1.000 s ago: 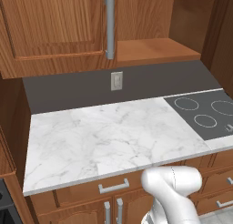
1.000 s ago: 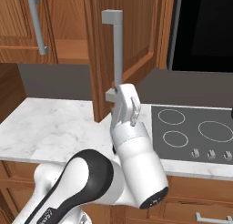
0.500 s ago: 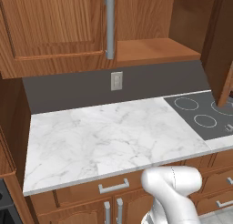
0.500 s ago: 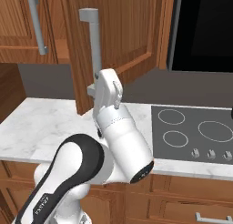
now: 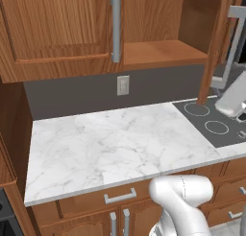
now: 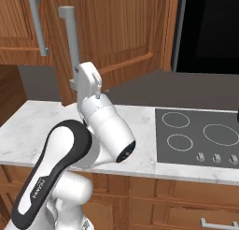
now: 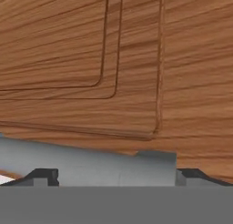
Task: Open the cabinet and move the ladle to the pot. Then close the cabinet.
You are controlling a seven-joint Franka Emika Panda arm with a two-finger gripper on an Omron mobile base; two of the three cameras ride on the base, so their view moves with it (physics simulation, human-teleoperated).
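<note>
The cabinet's (image 5: 62, 29) right door (image 6: 121, 32) stands swung out, edge-on (image 5: 211, 48) in the left base view. Its long grey bar handle (image 6: 72, 42) crosses the hand view (image 7: 82, 161) just beyond my fingertips (image 7: 45, 175). My gripper (image 7: 120, 177) is open, its jaws wide apart at the handle's lower end (image 5: 222, 86). The left door is closed, its handle (image 5: 115, 29) upright. The visible part of the shelf (image 5: 158, 53) inside is bare. The ladle and the pot are out of view.
A white marble counter (image 5: 110, 144) runs under the cabinet, with a black cooktop (image 6: 200, 135) at its right end. A wall outlet (image 5: 123, 85) sits on the grey backsplash. A dark appliance (image 6: 210, 28) hangs above the cooktop. Drawers (image 5: 117, 196) line the counter front.
The right door has swung further closed. Its handle and my hand moved together, leftward in the right base view. The cabinet's inside still shows in the left base view.
</note>
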